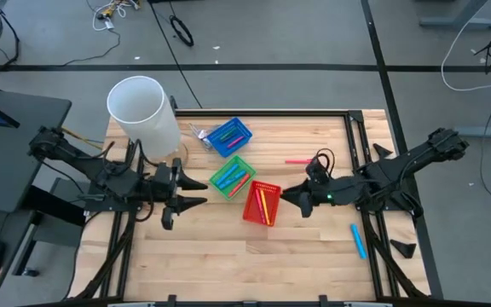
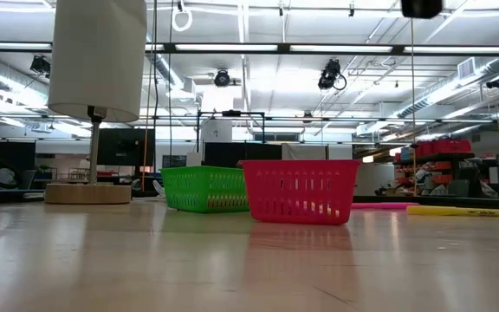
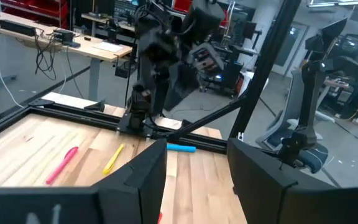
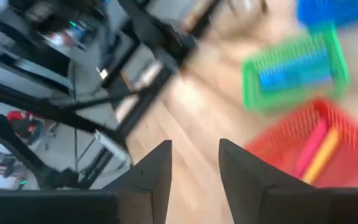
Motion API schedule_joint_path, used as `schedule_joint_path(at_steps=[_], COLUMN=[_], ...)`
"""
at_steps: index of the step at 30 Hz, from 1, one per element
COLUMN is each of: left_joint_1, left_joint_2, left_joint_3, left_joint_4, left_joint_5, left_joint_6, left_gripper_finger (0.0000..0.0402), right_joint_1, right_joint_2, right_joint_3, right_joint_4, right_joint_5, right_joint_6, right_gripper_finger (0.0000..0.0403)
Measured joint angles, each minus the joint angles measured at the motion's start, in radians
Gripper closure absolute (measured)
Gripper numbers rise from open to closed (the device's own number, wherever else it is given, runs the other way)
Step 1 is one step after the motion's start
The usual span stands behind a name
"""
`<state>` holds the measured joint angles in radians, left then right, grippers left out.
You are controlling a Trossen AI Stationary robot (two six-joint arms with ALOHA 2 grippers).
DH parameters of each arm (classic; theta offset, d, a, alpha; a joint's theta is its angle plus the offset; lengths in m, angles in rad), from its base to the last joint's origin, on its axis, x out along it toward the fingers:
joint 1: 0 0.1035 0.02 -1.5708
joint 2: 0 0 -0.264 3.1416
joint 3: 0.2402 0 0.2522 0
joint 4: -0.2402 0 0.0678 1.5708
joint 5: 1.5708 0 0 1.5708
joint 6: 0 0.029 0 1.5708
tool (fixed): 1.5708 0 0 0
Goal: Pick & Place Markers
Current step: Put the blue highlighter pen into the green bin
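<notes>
You have three mesh baskets in a diagonal run at the middle of the wooden table (image 1: 305, 230): the blue basket (image 1: 229, 136) farthest back, the green basket (image 1: 232, 176) next, the red basket (image 1: 261, 203) nearest the front. Markers lie inside each, lined up along the basket's own length: in the red basket a yellow and a pink one run roughly front to back, tilted slightly; those in the green and blue baskets slant with their baskets. Three markers lie loose on the wood. The pink marker (image 1: 297, 160) sits behind the right gripper, its long axis running left to right. The blue marker (image 1: 359, 240) lies near the front right edge, slanted, its far end leaning toward the table's middle. Your left gripper (image 1: 196, 192) hangs just left of the green basket, its two fingers parted with nothing between them. Your right gripper (image 1: 286, 198) hangs just right of the red basket, fingers likewise apart and empty. A tall white cylinder (image 1: 143, 114) stands on a round base at the back left corner.
</notes>
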<state>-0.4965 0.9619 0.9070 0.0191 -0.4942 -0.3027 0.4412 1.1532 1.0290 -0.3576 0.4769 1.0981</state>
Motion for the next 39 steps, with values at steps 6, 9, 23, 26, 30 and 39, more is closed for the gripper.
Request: schedule_joint_path(at_steps=[6, 9, 23, 26, 30, 39], left_joint_1=[0.0, 0.0, 0.001, 0.001, 0.001, 0.001], left_joint_2=[-0.002, -0.001, 0.0, 0.0, 0.0, 0.0], left_joint_3=[0.0, 0.0, 0.0, 0.0, 0.0, 0.0], left_joint_4=[-0.011, -0.018, -0.114, -0.115, -0.12, -0.126], left_joint_5=[0.002, 0.002, 0.0, 0.0, -0.001, -0.001], left_joint_6=[-0.001, -0.001, -0.053, -0.053, -0.054, -0.064], left_gripper_finger=[0.0225, 0.0225, 0.0225, 0.0225, 0.0225, 0.0225], right_joint_1=[0.008, 0.008, 0.008, 0.008, 0.008, 0.014], right_joint_2=[0.006, 0.006, 0.006, 0.006, 0.006, 0.005], right_joint_3=[0.0, 0.0, 0.0, 0.0, 0.0, -0.138], right_joint_4=[-0.19, -0.275, -0.787, -0.886, -0.997, -0.965], right_joint_5=[-0.169, -0.26, -0.644, -0.693, -0.704, -0.781], right_joint_6=[0.268, 0.385, 0.651, 0.651, 0.648, 0.622], right_gripper_finger=[0.0239, 0.0221, 0.0213, 0.0213, 0.0213, 0.0213])
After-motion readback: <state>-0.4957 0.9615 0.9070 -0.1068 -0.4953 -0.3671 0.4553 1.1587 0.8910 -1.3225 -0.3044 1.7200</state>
